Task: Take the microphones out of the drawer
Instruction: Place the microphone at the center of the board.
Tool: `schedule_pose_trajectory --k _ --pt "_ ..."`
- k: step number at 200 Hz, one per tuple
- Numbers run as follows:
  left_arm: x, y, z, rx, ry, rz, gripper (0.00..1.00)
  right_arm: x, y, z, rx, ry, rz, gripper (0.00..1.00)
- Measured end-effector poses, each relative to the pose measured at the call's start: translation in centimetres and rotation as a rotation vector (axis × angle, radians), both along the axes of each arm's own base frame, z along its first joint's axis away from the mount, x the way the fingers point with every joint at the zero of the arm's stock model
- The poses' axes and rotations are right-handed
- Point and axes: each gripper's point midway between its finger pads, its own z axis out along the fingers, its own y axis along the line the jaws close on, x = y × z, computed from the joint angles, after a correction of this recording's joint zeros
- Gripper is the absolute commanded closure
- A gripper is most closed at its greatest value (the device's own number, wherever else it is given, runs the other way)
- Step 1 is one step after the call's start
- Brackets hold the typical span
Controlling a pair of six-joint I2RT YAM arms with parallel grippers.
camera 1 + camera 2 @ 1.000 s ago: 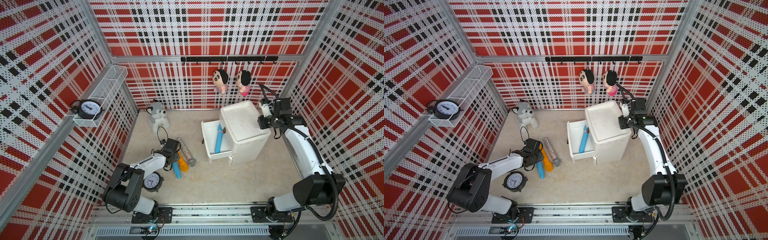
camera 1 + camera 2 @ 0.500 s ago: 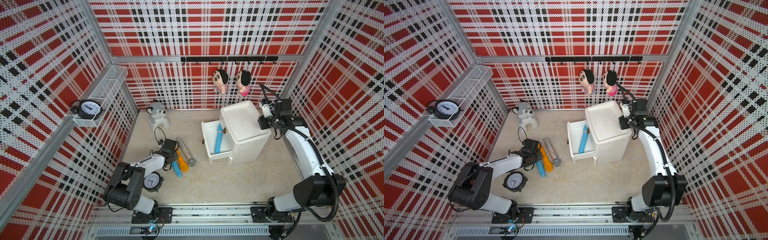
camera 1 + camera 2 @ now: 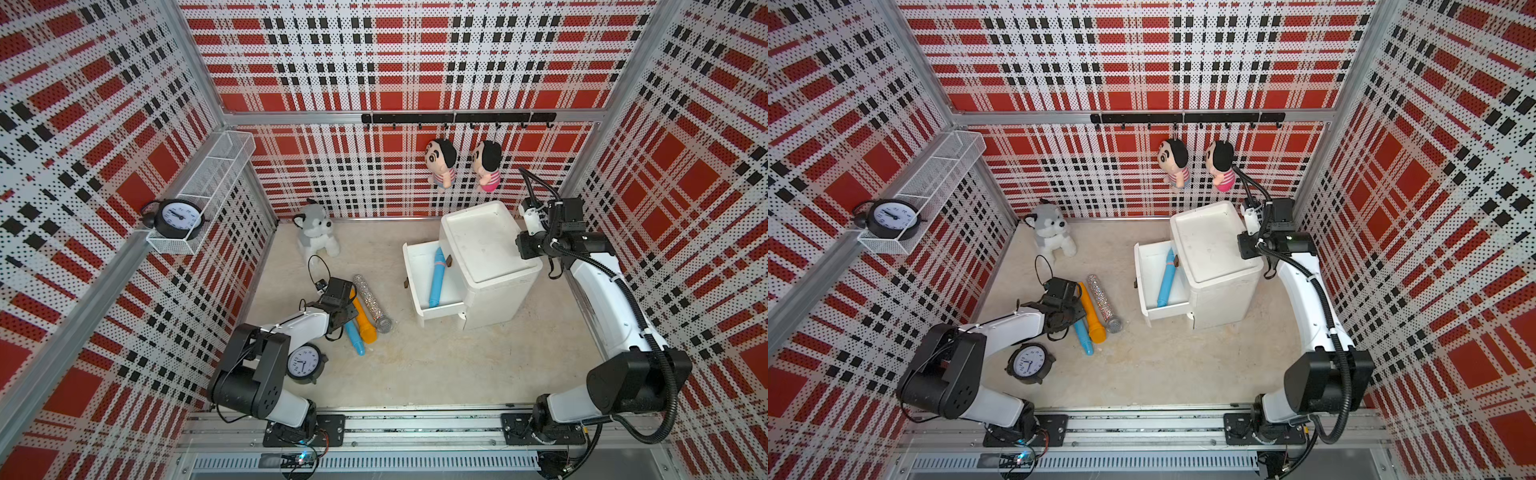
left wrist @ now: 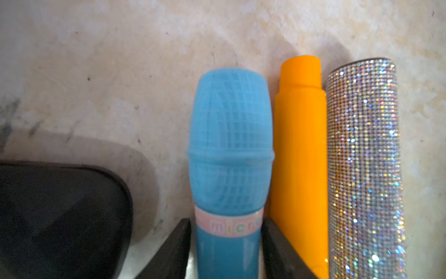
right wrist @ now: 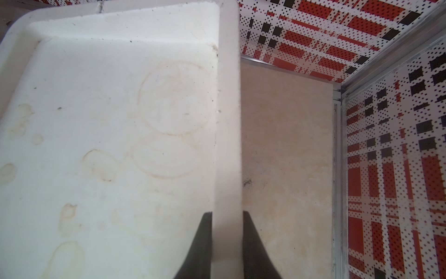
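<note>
A white drawer (image 3: pixel 409 266) stands pulled out of the white cabinet (image 3: pixel 486 245), and a blue microphone (image 3: pixel 437 276) lies inside it; both top views show it (image 3: pixel 1166 282). On the floor to the left, three microphones lie side by side: blue (image 4: pixel 229 145), orange (image 4: pixel 299 145) and glittery silver (image 4: pixel 364 157). My left gripper (image 4: pixel 226 224) straddles the blue one's handle, jaws slightly apart from it on each side. My right gripper (image 5: pixel 226 213) is shut on the cabinet's raised top rim (image 5: pixel 228 120), at its far right side (image 3: pixel 524 249).
A black alarm clock (image 3: pixel 303 362) lies on the floor beside my left arm. A husky plush (image 3: pixel 316 235) sits at the back left. A wire shelf with another clock (image 3: pixel 176 216) hangs on the left wall. Two dolls (image 3: pixel 440 168) hang on the back wall.
My left jaws have widened and let go of the blue microphone lying on the floor. The right arm and the drawer have not moved.
</note>
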Motion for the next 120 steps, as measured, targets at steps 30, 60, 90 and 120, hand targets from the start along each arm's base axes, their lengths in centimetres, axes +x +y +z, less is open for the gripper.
schedule_pose_trajectory --k 30,60,90,120 --pt "-0.1 0.1 0.0 -0.001 0.005 0.003 0.47 0.0 0.0 0.0 0.001 0.0 0.001 1.0" --pt "-0.2 0.3 0.5 -0.002 0.002 0.007 0.42 0.0 0.0 0.0 0.001 0.0 0.001 1.0" --pt "0.5 0.1 2.6 -0.009 -0.038 0.0 0.29 0.0 0.0 0.0 0.001 0.0 0.001 1.0" --pt "1.8 -0.2 5.5 -0.013 -0.101 -0.021 0.13 0.0 0.0 0.0 0.001 -0.001 0.001 1.0"
